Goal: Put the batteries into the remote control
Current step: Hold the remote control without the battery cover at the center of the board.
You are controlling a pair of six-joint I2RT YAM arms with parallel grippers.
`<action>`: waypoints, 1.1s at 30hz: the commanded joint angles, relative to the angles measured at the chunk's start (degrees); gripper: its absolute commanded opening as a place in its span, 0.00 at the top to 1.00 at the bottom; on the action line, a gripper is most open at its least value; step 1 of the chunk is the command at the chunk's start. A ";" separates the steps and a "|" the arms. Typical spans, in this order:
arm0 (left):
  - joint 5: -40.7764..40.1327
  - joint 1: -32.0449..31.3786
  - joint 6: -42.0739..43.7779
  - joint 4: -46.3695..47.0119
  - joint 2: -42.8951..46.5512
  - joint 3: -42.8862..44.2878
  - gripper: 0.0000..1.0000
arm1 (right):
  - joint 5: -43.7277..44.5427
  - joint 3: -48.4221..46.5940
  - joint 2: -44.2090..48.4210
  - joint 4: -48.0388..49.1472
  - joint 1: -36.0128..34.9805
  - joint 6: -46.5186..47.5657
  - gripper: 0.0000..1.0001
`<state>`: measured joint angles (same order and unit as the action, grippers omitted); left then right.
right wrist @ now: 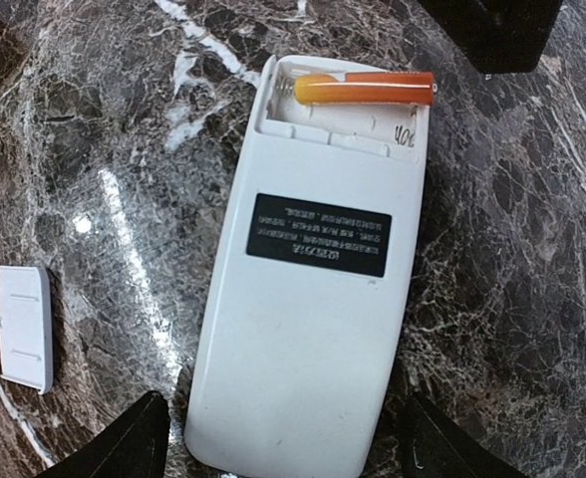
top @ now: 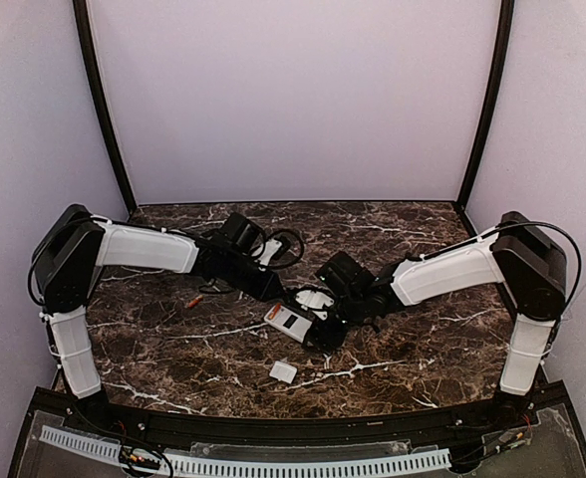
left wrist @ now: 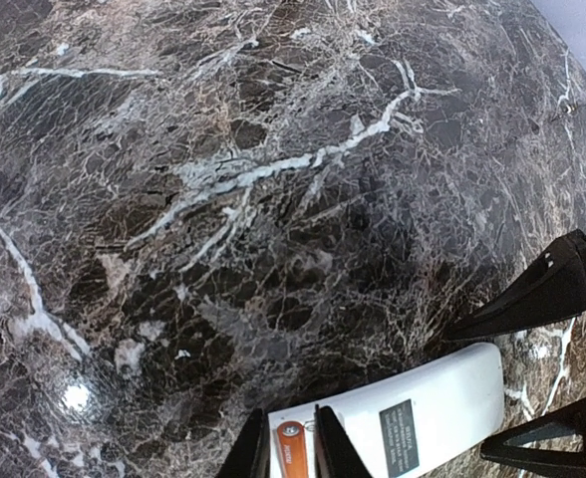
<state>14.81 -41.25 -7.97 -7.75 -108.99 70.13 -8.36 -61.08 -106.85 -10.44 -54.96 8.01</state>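
The white remote control point(top: 291, 321) lies back up at the table's middle, with a dark label and its battery recess uncovered. One orange battery point(right wrist: 365, 88) lies in the recess's far slot. My left gripper point(top: 273, 291) hovers over that end. In the left wrist view its jaws point(left wrist: 293, 453) stand narrowly apart with the battery point(left wrist: 293, 456) showing between them. In the right wrist view no finger touches the battery. My right gripper point(right wrist: 283, 448) is open wide. Its fingers point(right wrist: 109, 443) straddle the remote's point(right wrist: 303, 329) near end with a gap on each side. A second battery point(top: 193, 300) lies on the table to the left.
The small white square cover point(top: 283, 372) lies near the front edge, also in the right wrist view point(right wrist: 24, 327). A black cable loops by the left wrist point(top: 285, 244). My right gripper's fingers point(left wrist: 547, 294) show at the right of the left wrist view.
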 commanded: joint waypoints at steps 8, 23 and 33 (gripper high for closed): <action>-1.46 -0.73 0.46 -3.21 -1.34 1.60 0.85 | -0.69 -0.64 -0.90 0.59 0.39 0.08 0.28; -1.33 -0.93 1.14 -4.25 -2.19 2.03 0.86 | -0.92 -1.18 -1.70 0.51 0.43 -0.36 0.33; -1.19 -1.21 1.55 -4.81 -2.19 1.66 0.88 | -1.13 -1.44 -1.87 0.33 0.38 -0.58 0.37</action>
<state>13.82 -42.00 -7.40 -10.33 -111.35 71.13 -8.99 -61.30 -107.46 -10.31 -54.96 7.86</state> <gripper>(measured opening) 0.125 0.638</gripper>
